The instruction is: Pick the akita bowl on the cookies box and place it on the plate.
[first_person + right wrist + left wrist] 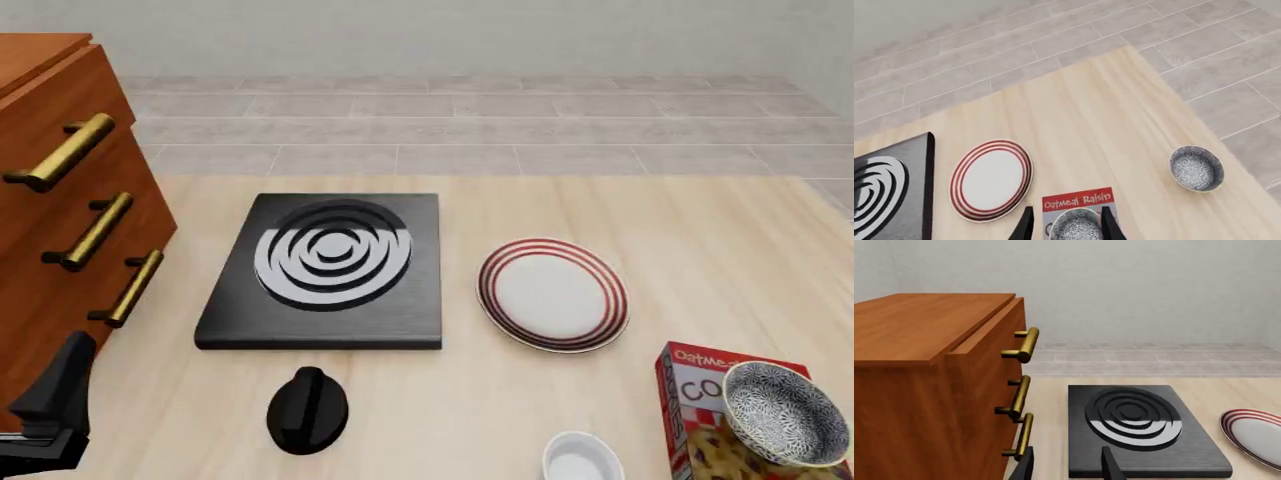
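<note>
- The right gripper (pixel 1066 225) hangs high above the table with its two fingers (pixel 1025 226) spread apart and grasping nothing.
- Directly below it, framed between the fingertips in the right wrist view, the akita bowl (pixel 1075 223) sits upright on the cookies box (pixel 1077 201).
- The plate (pixel 991 180) lies flat on the table just beside the box, on the gripper's left side, and nothing rests on it.
- A second speckled bowl (pixel 1196 168) stands well apart on the gripper's right, close to the table edge.
- The left gripper (pixel 1067 467) is also released, its fingers parted and holding nothing.
- Just ahead of it lies the black stove (pixel 1141 432); the wooden drawer cabinet (pixel 934 385) stands close on its left.
- In the front view a black knob (pixel 308 409) and a small white bowl (pixel 583 458) lie on the table (pixel 721 260) between the two arms.
</note>
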